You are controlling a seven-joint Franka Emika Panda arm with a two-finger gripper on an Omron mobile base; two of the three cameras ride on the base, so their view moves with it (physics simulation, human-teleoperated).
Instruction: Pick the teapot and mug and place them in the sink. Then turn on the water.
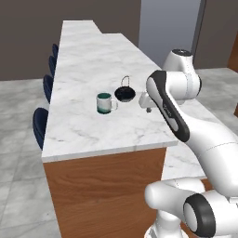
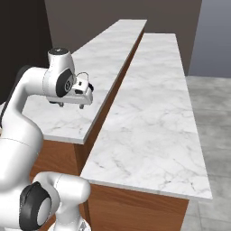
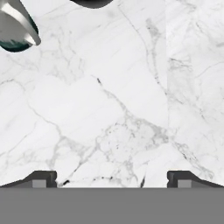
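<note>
Where white marble desk (image 1: pixel 88 125) runs up left base frame, mug (image 1: pixel 105 103) and teapot (image 1: pixel 124 94) sit mid-frame, side by side, apart. Claw (image 3: pixel 112 177) released, hovering over bare marble. Blue stools (image 1: pixel 40 124) at left edge; grey tile floor (image 1: pixel 21 153).

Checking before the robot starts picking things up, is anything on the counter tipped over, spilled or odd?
Nothing stands out. The mug stands upright beside the teapot on the clean marble counter; the open gripper hovers above bare marble.

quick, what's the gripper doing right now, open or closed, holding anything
Gripper: open, fingers wide apart, holding nothing, above the marble counter.
</note>
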